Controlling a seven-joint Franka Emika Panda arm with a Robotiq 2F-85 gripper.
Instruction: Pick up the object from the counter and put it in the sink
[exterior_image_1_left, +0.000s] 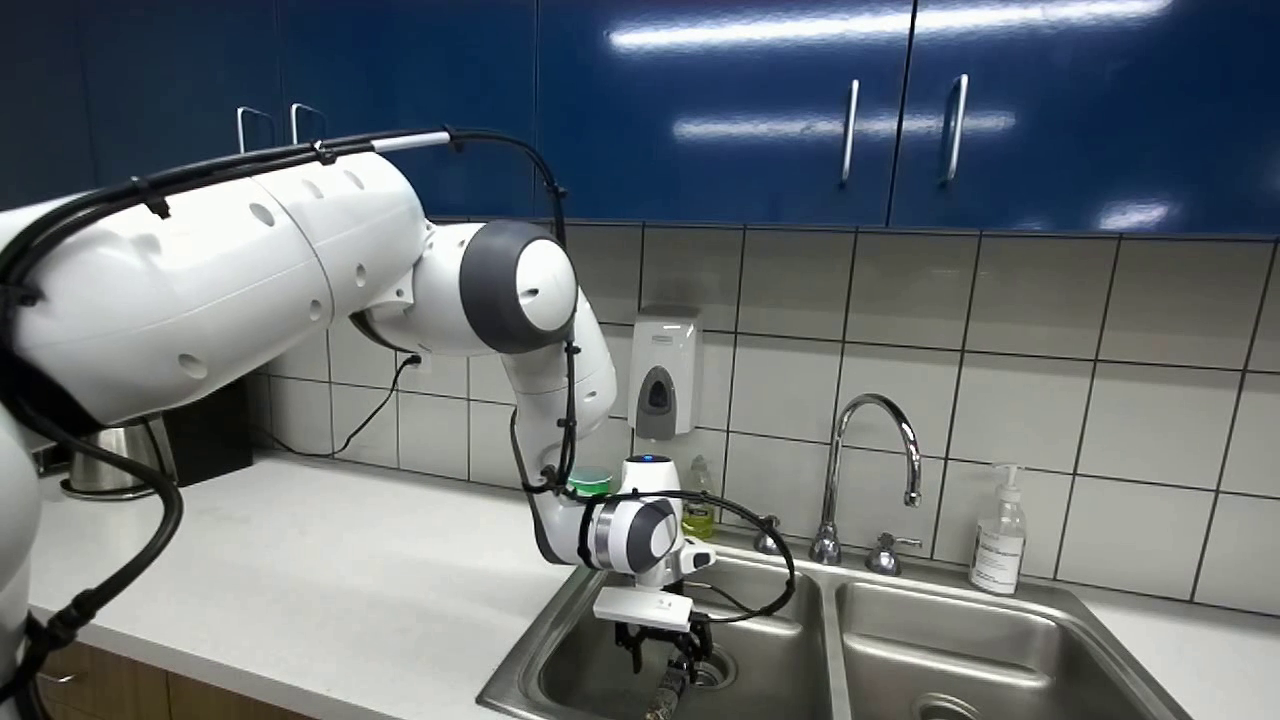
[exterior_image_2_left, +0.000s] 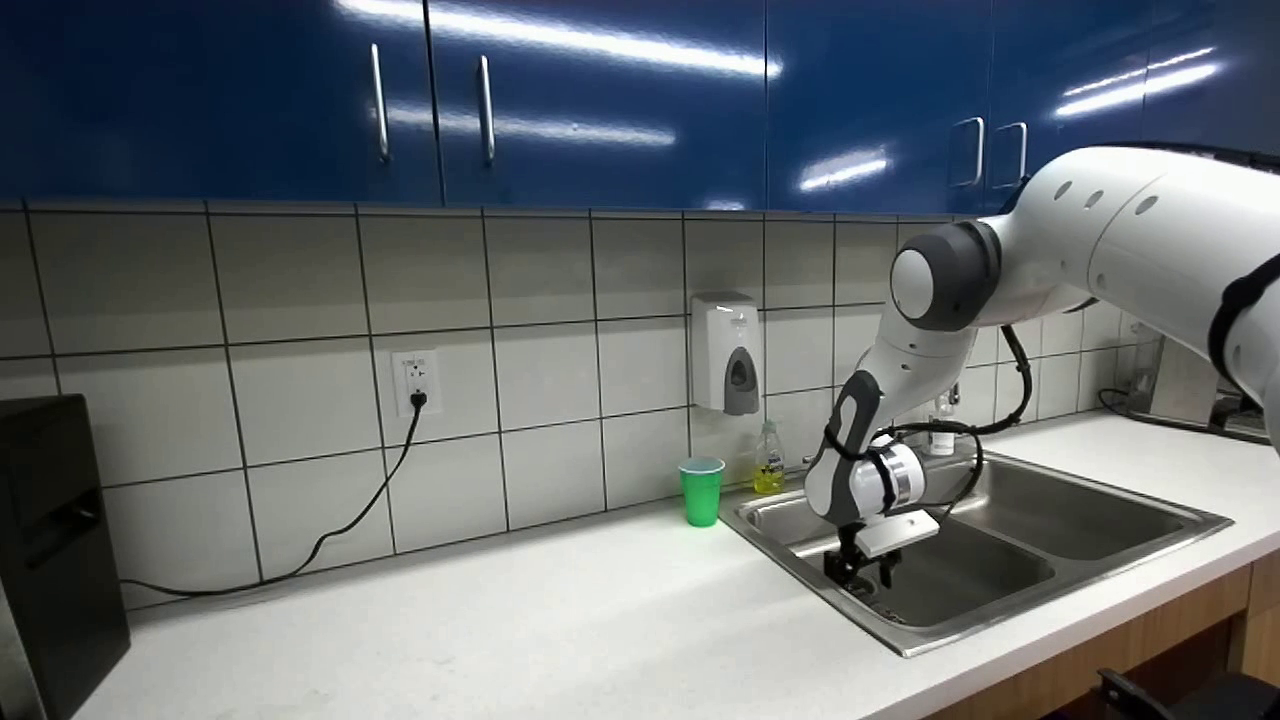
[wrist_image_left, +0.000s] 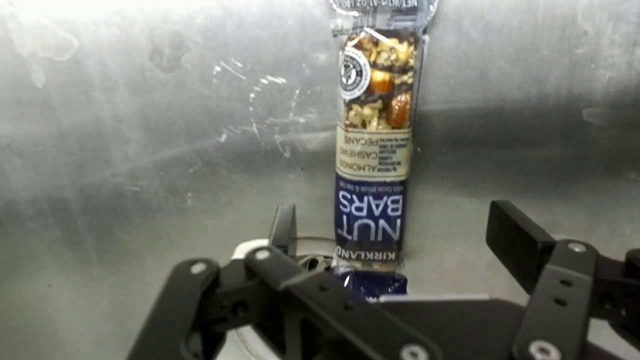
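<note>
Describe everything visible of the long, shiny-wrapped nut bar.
The nut bar wears shiny, plastic-looking packaging: navy "NUT BARS" section, cream band, section showing nuts, round badge. It seems to rest in the stainless steel sink, framed by the open black pincer, gaps either side; near end at the round metal drain, far end cropped in the wrist view.

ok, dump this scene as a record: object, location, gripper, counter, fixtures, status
object: wrapped nut bar
location: in the sink, in the basin nearer the green cup
gripper: open, gap showing either side of the bar in wrist view
counter: white, with the green cup beside the sink
fixtures: chrome faucet, wall dispenser
status: bar in sink, ungripped; placement looks done, gripper not yet withdrawn
</note>
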